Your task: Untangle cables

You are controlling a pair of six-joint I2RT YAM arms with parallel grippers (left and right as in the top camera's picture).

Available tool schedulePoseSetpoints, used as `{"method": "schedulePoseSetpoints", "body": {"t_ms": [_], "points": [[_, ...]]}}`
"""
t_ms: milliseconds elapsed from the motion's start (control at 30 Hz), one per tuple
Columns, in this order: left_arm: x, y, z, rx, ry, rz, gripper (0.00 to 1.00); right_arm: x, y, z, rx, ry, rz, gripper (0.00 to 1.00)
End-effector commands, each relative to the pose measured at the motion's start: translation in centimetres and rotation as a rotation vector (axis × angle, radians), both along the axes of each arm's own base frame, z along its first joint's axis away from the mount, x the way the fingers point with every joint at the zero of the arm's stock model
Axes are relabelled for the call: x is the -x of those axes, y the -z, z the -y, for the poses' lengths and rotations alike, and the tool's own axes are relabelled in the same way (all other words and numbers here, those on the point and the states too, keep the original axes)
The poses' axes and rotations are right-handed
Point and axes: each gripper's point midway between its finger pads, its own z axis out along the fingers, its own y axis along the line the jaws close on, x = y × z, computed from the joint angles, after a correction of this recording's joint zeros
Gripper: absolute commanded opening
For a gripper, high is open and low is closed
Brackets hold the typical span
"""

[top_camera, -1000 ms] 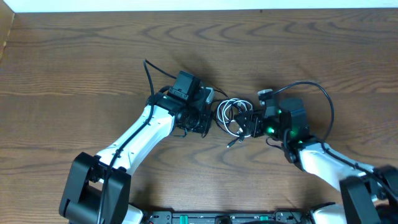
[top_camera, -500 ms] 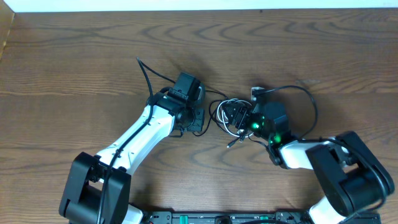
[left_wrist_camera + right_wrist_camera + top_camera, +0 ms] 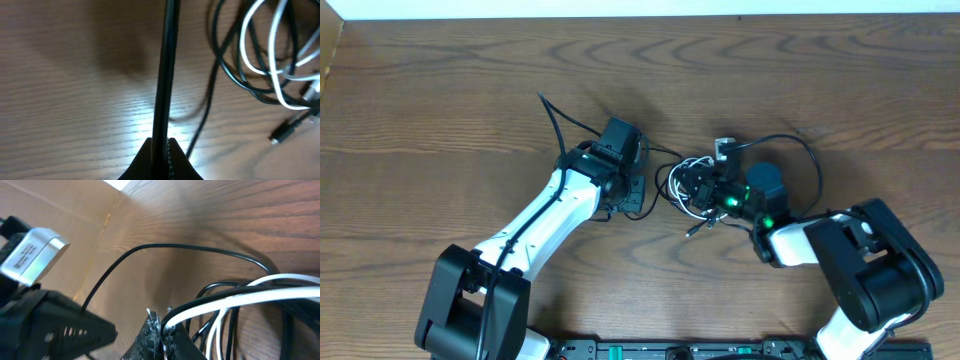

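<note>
Two thin cables lie tangled near the middle of the table, well away from all its edges, with one arm at either side of them. On the left, the left gripper has its fingertips pressed together on a strand of the black cable, which runs straight away from the pinch. To the right of that strand, more of the black cable curls in loose loops on the surface. The white cable threads through those loops in several overlapping turns, so the two touch and cross at many points. A small dark plug lies flat on the wood just beside the knot, on the side toward the near edge; which cable it ends I cannot tell. At the right side of the knot, the right gripper is closed tight. Its tips nip the white cable where that strand leaves the bundle, with black loops crowding close against it there.
</note>
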Motion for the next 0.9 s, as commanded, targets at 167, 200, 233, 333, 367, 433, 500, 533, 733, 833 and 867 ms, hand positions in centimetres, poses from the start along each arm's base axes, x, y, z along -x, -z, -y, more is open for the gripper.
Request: {"method": "schedulePoseSetpoints", "body": {"t_ms": [167, 200, 233, 333, 367, 433, 500, 533, 733, 833, 867], "points": [[-1.9, -0.3, -9.2, -0.129, -0.295, -0.003, 0.07, -1.9, -4.8, 7.8, -0.1, -0.035, 0.106, 0.01], [-1.9, -0.3, -10.5, -0.132, -0.335, -0.014, 0.07, -2.4, -5.3, 9.5, -0.105, -0.007, 0.115, 0.01], [-2.0, -0.3, -12.0, -0.133, -0.384, -0.024, 0.08, -2.9, -5.6, 11.6, -0.108, 0.035, 0.115, 0.01], [-2.0, -0.2, -16.3, -0.128, -0.549, -0.045, 0.08, -3.9, -5.0, 16.8, -0.108, 0.175, 0.058, 0.01], [-1.9, -0.2, -17.6, -0.126, -0.595, -0.048, 0.08, -4.0, -4.7, 18.2, -0.111, 0.212, 0.034, 0.01], [-1.8, -0.3, -19.8, -0.119, -0.679, -0.051, 0.07, -3.9, -3.9, 20.9, -0.119, 0.278, -0.011, 0.01], [-1.7, -0.4, -21.5, -0.092, -0.742, -0.05, 0.07, -3.6, -3.4, 22.5, -0.118, 0.308, -0.027, 0.01], [-1.7, -0.4, -22.0, -0.074, -0.765, -0.049, 0.07, -3.5, -3.2, 23.2, -0.118, 0.321, -0.035, 0.01], [-1.9, -0.8, -25.7, -0.018, -0.964, -0.011, 0.07, -3.1, -2.3, 25.5, -0.108, 0.382, -0.059, 0.01], [-3.0, -1.2, -24.9, 0.135, -1.002, -0.003, 0.07, -2.7, -1.4, 25.8, -0.1, 0.394, -0.097, 0.01], [-3.8, -1.6, -23.7, 0.216, -0.963, 0.004, 0.07, -2.5, -1.1, 25.7, -0.097, 0.389, -0.108, 0.01]]}}
